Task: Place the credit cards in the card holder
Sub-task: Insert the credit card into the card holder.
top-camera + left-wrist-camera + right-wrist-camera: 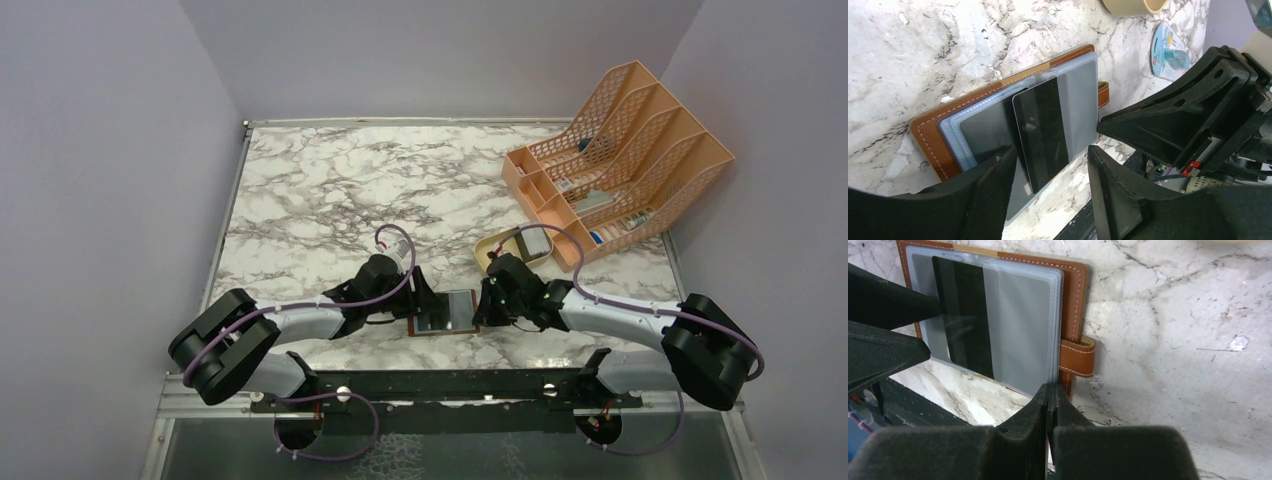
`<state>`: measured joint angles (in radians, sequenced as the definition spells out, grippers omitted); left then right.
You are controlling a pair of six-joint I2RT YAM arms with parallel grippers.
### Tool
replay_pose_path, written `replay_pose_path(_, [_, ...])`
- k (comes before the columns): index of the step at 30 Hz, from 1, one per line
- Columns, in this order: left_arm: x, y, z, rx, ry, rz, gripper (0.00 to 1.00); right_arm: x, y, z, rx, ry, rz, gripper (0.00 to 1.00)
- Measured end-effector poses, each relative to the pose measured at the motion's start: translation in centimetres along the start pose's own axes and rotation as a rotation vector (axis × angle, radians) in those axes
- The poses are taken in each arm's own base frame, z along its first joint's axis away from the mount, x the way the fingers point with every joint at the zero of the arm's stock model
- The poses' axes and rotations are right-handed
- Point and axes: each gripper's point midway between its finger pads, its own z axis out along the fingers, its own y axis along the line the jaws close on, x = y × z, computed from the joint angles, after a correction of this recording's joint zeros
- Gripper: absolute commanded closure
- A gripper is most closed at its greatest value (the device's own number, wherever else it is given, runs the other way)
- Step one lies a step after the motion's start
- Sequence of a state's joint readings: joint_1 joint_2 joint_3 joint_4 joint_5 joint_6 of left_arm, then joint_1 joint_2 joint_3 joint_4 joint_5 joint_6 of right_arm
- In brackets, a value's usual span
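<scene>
Near the middle of the tabletop's near edge, the card holder (pixel 446 314) lies opened flat between the two arms. It is tan-brown leather with pale stitching round its border. A short leather strap (pixel 1077 358) sticks out from one side. A stack of greyish clear sleeves (pixel 1020 320) rests on the leather, and the leather shows as a rim around them.

A dark card (pixel 1040 131) sits partly inside the top sleeve, its free end reaching past the sleeve's edge toward the left arm. Its face is glossy black with a darker band running along its length. No lettering on it can be read.

The left jaws stand parted, one finger (pixel 996 182) on each side of the card's free end. The gap is wider than the card, so they have no hold on it. The right jaws are pressed fully together, with their tips at the sleeve stack's corner beside the strap. Whether a sleeve leaf is nipped between them I cannot tell.

Farther right, a tan oval tray (pixel 489 256) holds a pale flat piece. An orange mesh file rack (pixel 625 150) stands at the far right corner. A blue-and-clear packet (pixel 1169 52) lies near the tray, its print too small to read.
</scene>
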<state>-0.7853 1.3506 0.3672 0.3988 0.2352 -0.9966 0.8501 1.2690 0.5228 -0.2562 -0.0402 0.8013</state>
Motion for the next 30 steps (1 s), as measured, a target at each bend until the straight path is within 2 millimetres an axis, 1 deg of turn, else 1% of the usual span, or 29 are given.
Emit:
replay_pose_path(4, [-0.1,0.0,-0.1,-0.011,0.001,-0.002,0.41,0.4,0.2,0.0,-0.024,0.007,0.009,0.99])
replay_pose_path(14, [0.1,-0.3,0.3,-0.021,0.012,-0.003,0.41,0.4,0.3,-0.1,-0.032,0.007,0.009,0.99])
replay_pose_path(28, [1.6,-1.7,1.4,-0.019,0.051,-0.001,0.44,0.4,0.3,-0.1,-0.032,0.007,0.009,0.99])
replay_pose_path(30, [1.8,-1.9,1.6,-0.019,0.056,0.001,0.44,0.4,0.3,-0.1,-0.032,0.007,0.009,0.97])
